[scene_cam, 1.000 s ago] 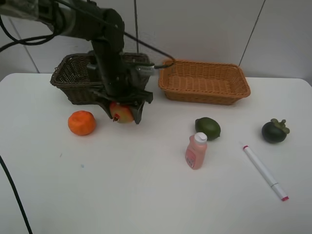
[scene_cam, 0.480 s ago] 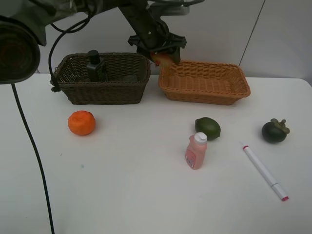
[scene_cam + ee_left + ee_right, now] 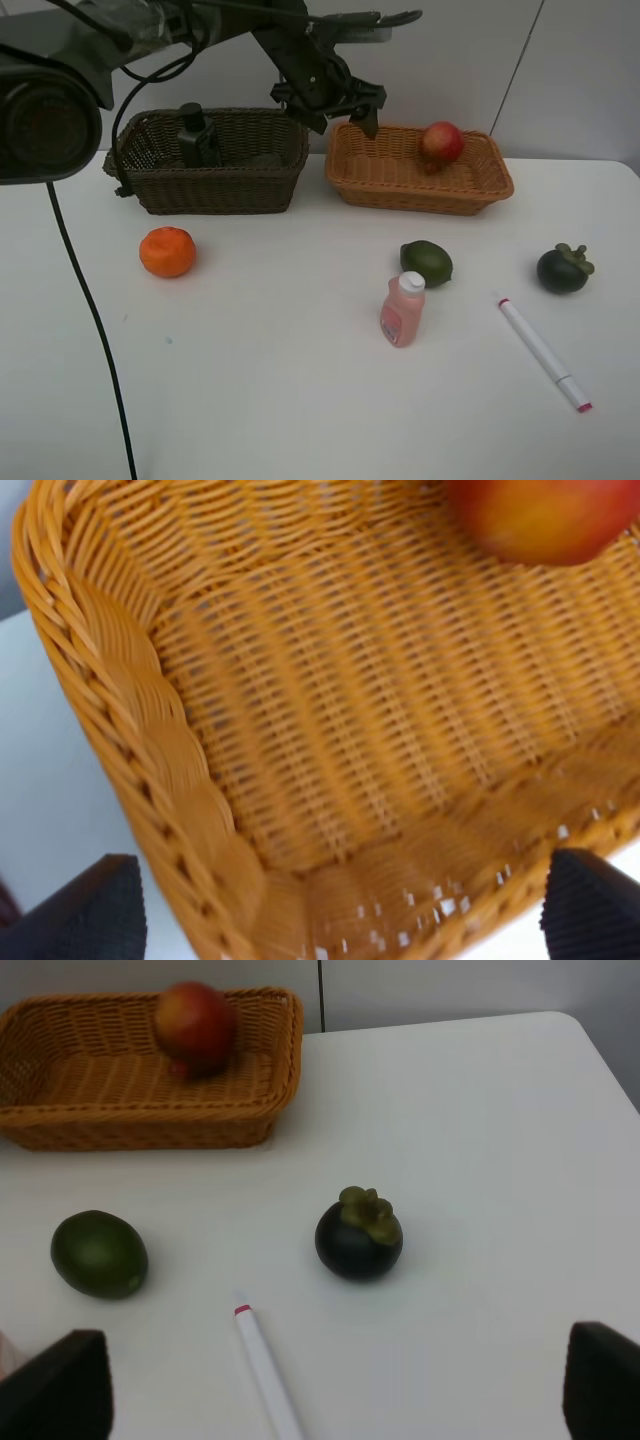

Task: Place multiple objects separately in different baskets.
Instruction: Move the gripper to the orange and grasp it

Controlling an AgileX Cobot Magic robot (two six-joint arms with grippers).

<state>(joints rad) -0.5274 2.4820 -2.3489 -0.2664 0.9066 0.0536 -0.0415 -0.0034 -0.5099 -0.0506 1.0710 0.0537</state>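
Observation:
The red-yellow apple [image 3: 441, 141] lies in the light tan basket [image 3: 420, 200], toward its right end. My left gripper [image 3: 345, 118] is open and empty above that basket's left end. In the left wrist view it [image 3: 340, 910] hovers over the weave [image 3: 150, 730], with the apple [image 3: 545, 515] at the frame's edge. The dark brown basket [image 3: 210, 190] holds the dark green pump bottle [image 3: 195, 135]. The orange [image 3: 167, 251], lime [image 3: 427, 263], pink bottle [image 3: 403, 311], mangosteen [image 3: 563, 268] and marker [image 3: 543, 352] lie on the table. My right gripper [image 3: 328, 1385] is open. The eraser is not clearly visible.
The right wrist view shows the mangosteen [image 3: 359, 1234], lime [image 3: 99, 1253], marker [image 3: 268, 1370] and the tan basket [image 3: 140, 1125] with the apple [image 3: 195, 1020]. The two baskets stand side by side at the back of the white table. A cable hangs down at the left.
My left gripper lifted the apple from the table near the dark basket, carried it over the tan basket and let it go. The apple now lies in the tan basket.

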